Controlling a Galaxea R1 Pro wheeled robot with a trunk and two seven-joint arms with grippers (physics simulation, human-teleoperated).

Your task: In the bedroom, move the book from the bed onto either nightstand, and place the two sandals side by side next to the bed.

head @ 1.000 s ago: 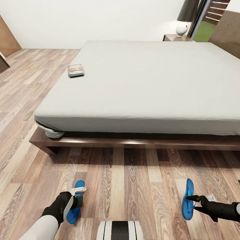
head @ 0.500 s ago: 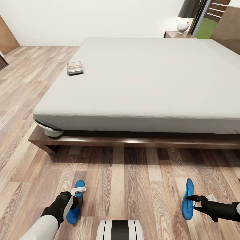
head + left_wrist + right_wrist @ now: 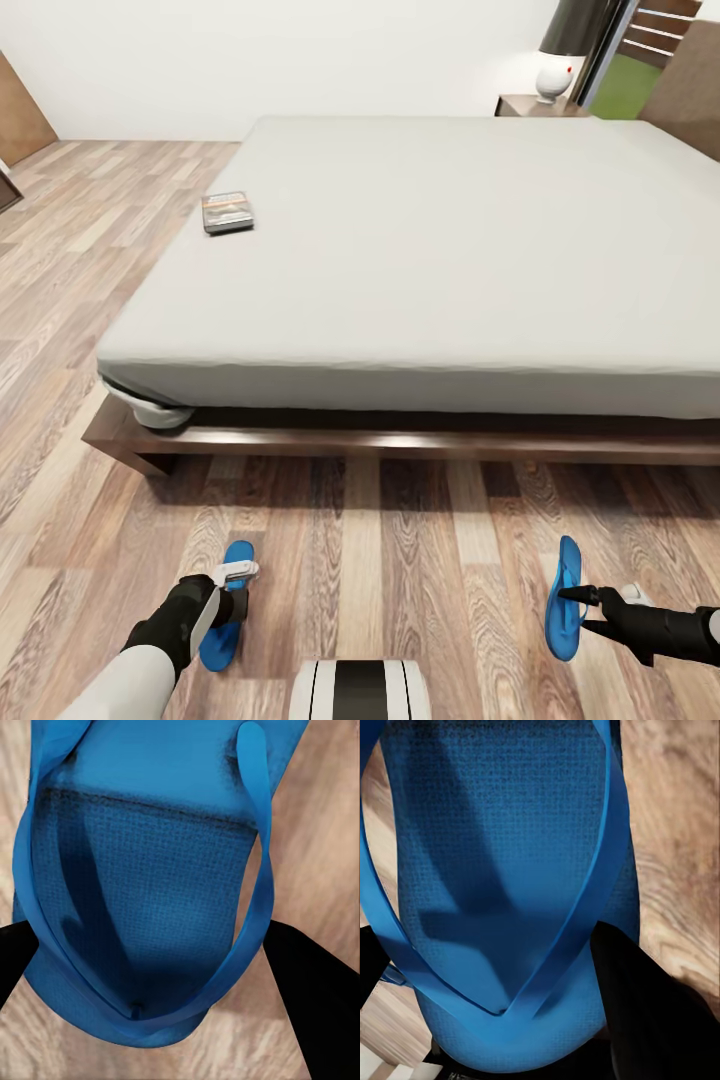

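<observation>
Two blue sandals are each in a gripper near the wood-plank floor (image 3: 400, 560), well apart from one another and a short way out from the foot of the bed (image 3: 440, 260). The left gripper (image 3: 232, 585) has its dark fingers (image 3: 311, 997) on either side of the left sandal (image 3: 226, 610); in the left wrist view they flank the sole and its strap, pinching it. The right gripper (image 3: 577, 600) grips the right sandal (image 3: 563, 600), which stands tilted up on its edge rather than flat; the right wrist view shows a dark finger (image 3: 645, 1012) pressed against the sole by the strap. The book (image 3: 227, 212) lies flat on the off-white mattress near the bed's left edge, far from both arms. Beyond the far right corner of the bed stands a dark nightstand (image 3: 525, 105) with a white lamp (image 3: 556, 75) on it, next to a dark-framed window
</observation>
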